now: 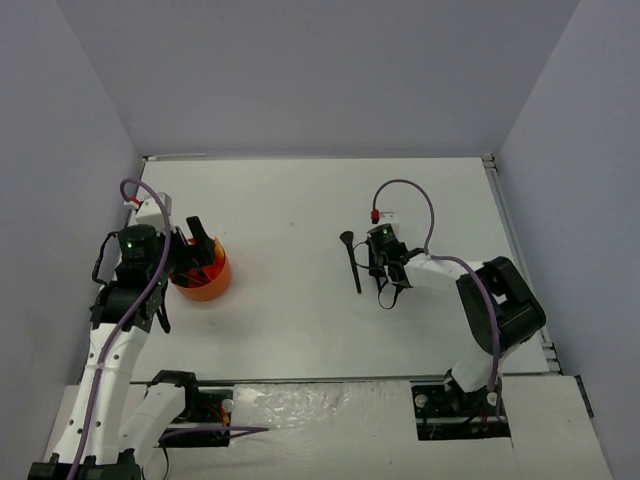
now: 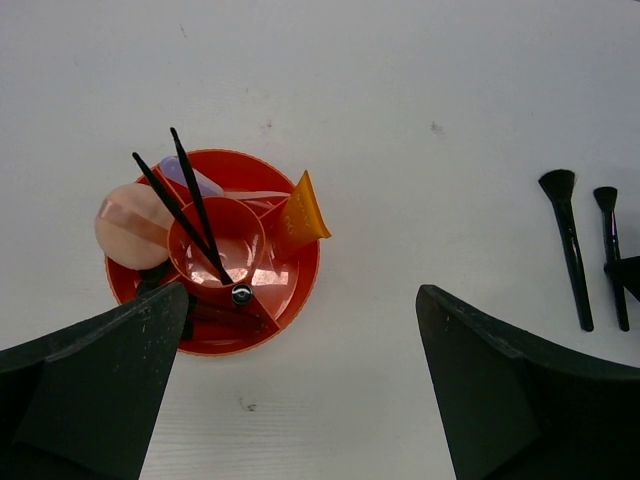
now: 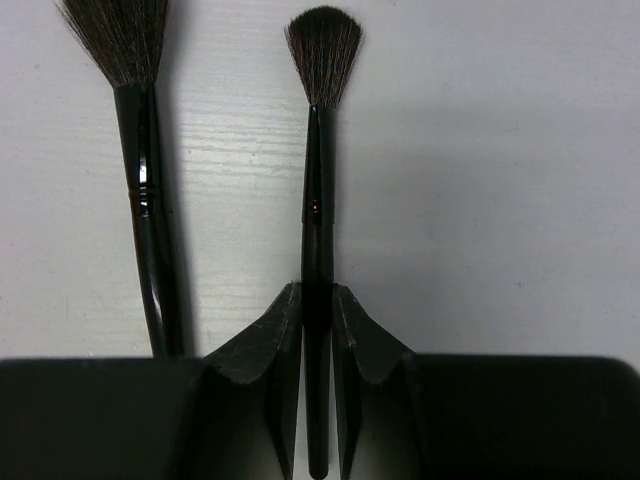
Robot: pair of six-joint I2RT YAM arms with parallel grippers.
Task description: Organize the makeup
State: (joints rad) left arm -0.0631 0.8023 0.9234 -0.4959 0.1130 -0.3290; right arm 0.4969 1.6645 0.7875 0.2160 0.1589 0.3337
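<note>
Two brushes [image 2: 570, 250] rest on a white table [image 1: 300, 200], grey walls [image 1: 300, 80] around.

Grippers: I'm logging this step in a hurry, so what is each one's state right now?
Left gripper: open, holding nothing, over the orange tub.
Right gripper: closed on the thinner brush, at its handle.

Round orange plastic tub [image 1: 214, 283], small central cup ringed by wedge compartments, upright on left part of white wood-grain table [image 1: 300, 200]. Few small dark specks on tabletop. Pale grey walls [image 1: 320, 70] enclose table on three sides.
</note>
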